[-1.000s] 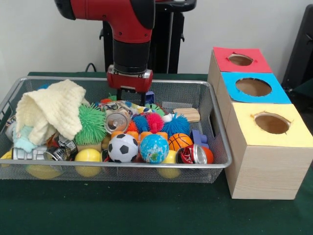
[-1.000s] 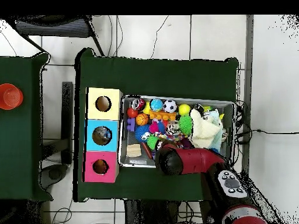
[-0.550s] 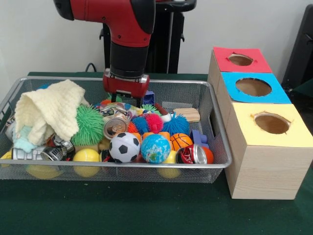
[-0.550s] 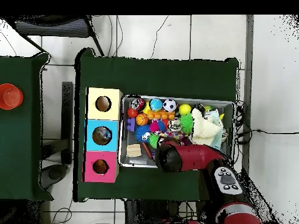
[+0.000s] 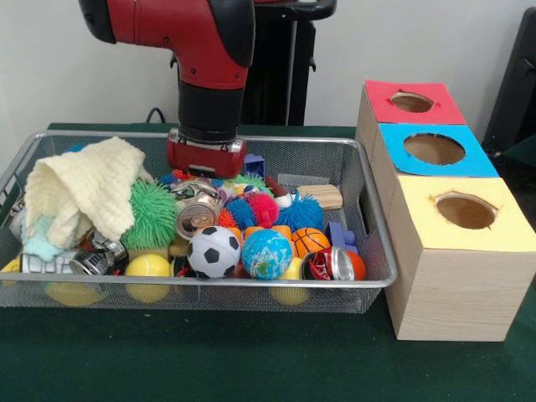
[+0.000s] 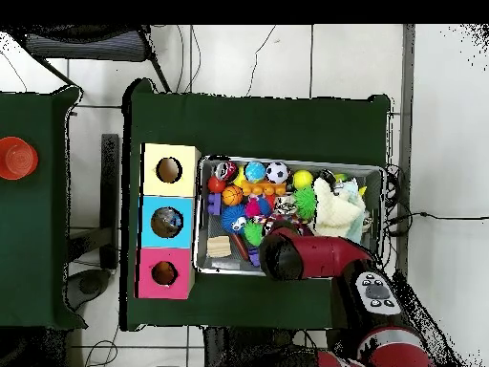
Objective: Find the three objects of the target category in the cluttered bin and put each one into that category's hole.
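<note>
Deep among the toys, the gripper (image 5: pixel 203 172) sinks at the back of the wire bin (image 5: pixel 368 209), its tips buried, so whether it is open or clamped cannot be told. Balls, spiky toys, cans and a yellow cloth (image 5: pixel 88 188) crowd the bin (the target category is not evident). No sorted object shows in the 3 box holes (image 5: pixel 465 211) beside it. Green cloth (image 5: pixel 251 360) covers the table; a pale wall (image 5: pixel 419 38) stands behind.
</note>
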`<state>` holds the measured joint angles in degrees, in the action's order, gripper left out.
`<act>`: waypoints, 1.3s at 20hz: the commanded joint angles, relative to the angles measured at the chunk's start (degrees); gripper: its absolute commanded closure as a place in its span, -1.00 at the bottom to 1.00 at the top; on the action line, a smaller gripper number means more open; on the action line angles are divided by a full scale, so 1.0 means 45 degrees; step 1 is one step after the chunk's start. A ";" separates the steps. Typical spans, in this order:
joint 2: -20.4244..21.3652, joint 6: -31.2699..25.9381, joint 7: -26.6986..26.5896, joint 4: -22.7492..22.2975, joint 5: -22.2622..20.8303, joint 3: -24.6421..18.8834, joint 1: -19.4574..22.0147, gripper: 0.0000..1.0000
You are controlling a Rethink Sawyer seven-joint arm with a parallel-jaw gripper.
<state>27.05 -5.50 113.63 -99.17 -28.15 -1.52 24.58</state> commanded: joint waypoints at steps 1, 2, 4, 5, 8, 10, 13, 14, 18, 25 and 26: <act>-0.3163 -0.1013 0.0737 0.0806 0.0405 -0.1217 0.0123 1.00; -0.3178 -0.1222 0.0807 0.0637 0.0574 -0.1269 0.0189 1.00; -0.3199 -0.1398 0.0996 0.0332 0.0846 -0.1313 0.0253 1.00; -0.3218 -0.1364 0.1205 0.0088 0.1059 -0.1341 0.0281 1.00; -0.3251 -0.1514 0.1376 -0.0373 0.1508 -0.1388 0.0370 1.00; -0.3194 -0.1511 0.1475 -0.0759 0.1780 -0.1441 0.0476 1.00; -0.3051 -0.2194 0.1394 -0.1199 0.2291 -0.1499 0.0554 1.00; -0.2989 -0.2291 0.1374 -0.1294 0.2407 -0.1466 0.0519 1.00; -0.2817 -0.3045 0.1222 -0.1555 0.3019 -0.1454 0.0535 1.00; -0.2078 -0.2954 0.1273 -0.2391 0.3743 -0.1806 0.0786 1.00; -0.1979 -0.2865 0.1267 -0.2460 0.3801 -0.1838 0.0783 1.00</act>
<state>22.69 -8.10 113.63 -101.63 -13.40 -2.95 27.37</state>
